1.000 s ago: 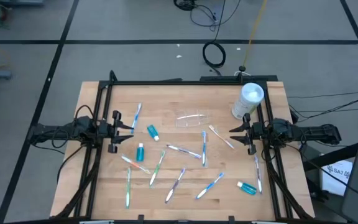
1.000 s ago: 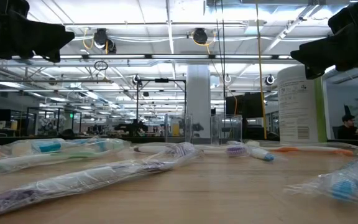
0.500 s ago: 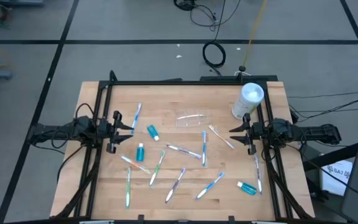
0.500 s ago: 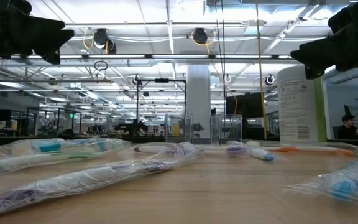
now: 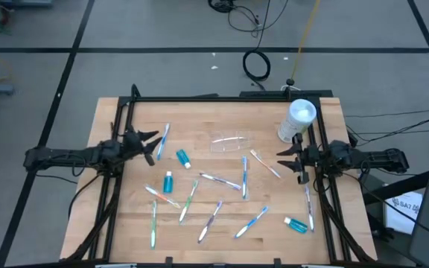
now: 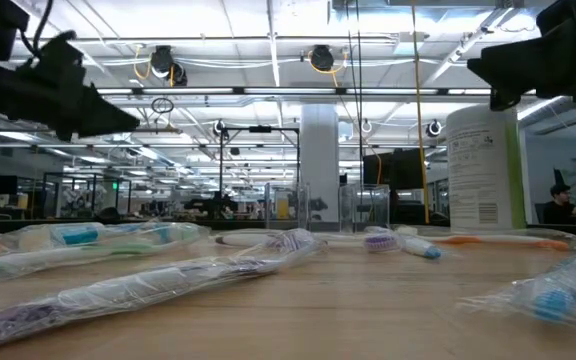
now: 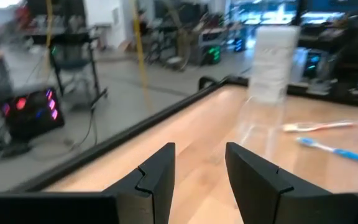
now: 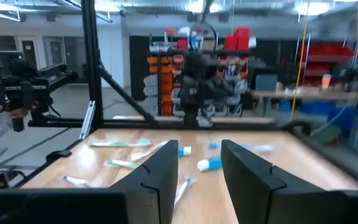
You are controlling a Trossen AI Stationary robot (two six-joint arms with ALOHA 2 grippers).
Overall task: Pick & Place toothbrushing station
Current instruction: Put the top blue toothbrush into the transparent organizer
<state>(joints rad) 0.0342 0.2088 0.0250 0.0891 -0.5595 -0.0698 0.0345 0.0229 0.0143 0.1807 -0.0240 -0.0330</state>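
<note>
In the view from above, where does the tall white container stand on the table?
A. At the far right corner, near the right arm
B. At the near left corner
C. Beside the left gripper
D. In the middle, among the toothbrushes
A: the white container stands at the table's far right corner, just behind the right gripper.

clear cup [image 5: 231, 141] faint, perhaps lying on its side; white container [image 7: 271, 62] blurred; tube [image 6: 568, 290] cut off
</note>
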